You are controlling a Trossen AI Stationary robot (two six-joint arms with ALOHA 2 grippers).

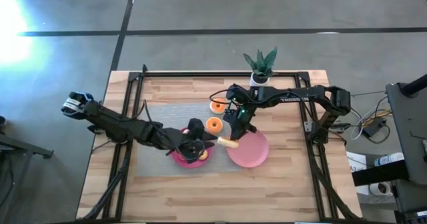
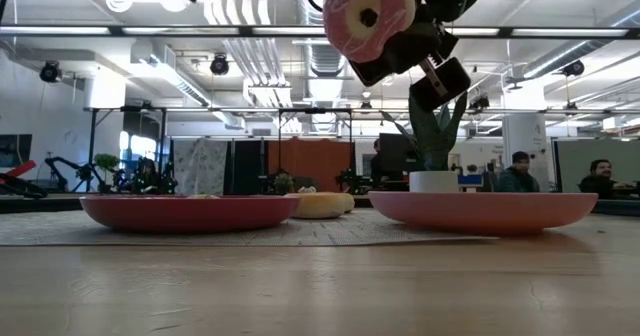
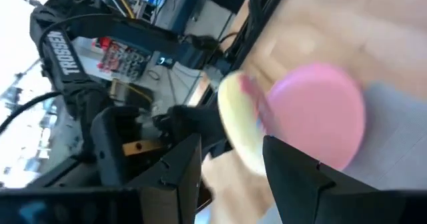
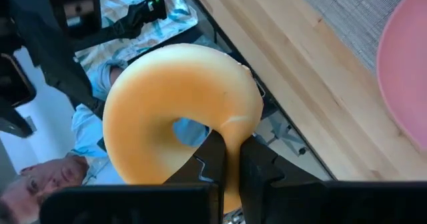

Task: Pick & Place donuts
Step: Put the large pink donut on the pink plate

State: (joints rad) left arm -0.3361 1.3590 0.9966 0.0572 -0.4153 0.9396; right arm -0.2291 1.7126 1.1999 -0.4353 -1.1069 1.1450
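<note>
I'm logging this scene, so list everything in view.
held donut: one, pink-iced, raised beside the pink plate
mat donuts: two, orange, mid-table
yellow donut: one, on the magenta plate
magenta plate: one, mat's near side
pink plate: one, right of the magenta one
mat: one, grey, table centre
plant: one, green, white pot, far edge
table: one, light wood
people: two, room behind
left gripper: over the magenta plate, jaws open
right gripper: jaws shut on the held donut
</note>
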